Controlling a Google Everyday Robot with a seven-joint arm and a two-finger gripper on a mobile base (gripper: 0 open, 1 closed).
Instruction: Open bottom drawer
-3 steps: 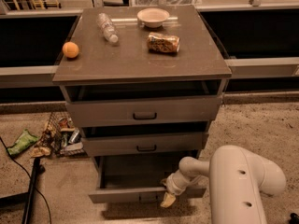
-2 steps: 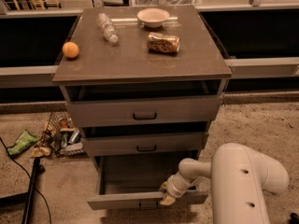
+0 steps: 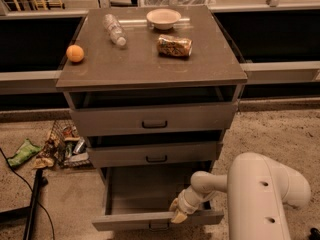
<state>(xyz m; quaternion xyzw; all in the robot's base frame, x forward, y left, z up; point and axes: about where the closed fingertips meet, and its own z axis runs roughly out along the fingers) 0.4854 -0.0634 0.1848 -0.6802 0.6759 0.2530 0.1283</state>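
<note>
Since the earlier frame, the bottom drawer (image 3: 125,220) has slid further out toward the lower edge of the frame, and the gripper (image 3: 179,211) has travelled with it.

1. The gripper rests at the top rim of the drawer front, right of centre, in the lower middle of the frame. You cannot tell whether it is clamped or released.
2. Contact lies beside the handle (image 3: 159,226), not on it. An off-centre pull may skew the drawer and jam it, or let the gripper slip off the rim.
3. The drawer looks well extended. Pulling further may drag it off its runners.
4. The arm (image 3: 262,194) crowds the lower right corner.
5. A jolt to the cabinet may roll the orange (image 3: 75,53) or the lying bottle (image 3: 114,30) on the top. The bowl (image 3: 163,18) looks steadier.
6. Litter (image 3: 62,146) and a cable (image 3: 12,169) lie at the left, apparently outside the drawer's path.
</note>
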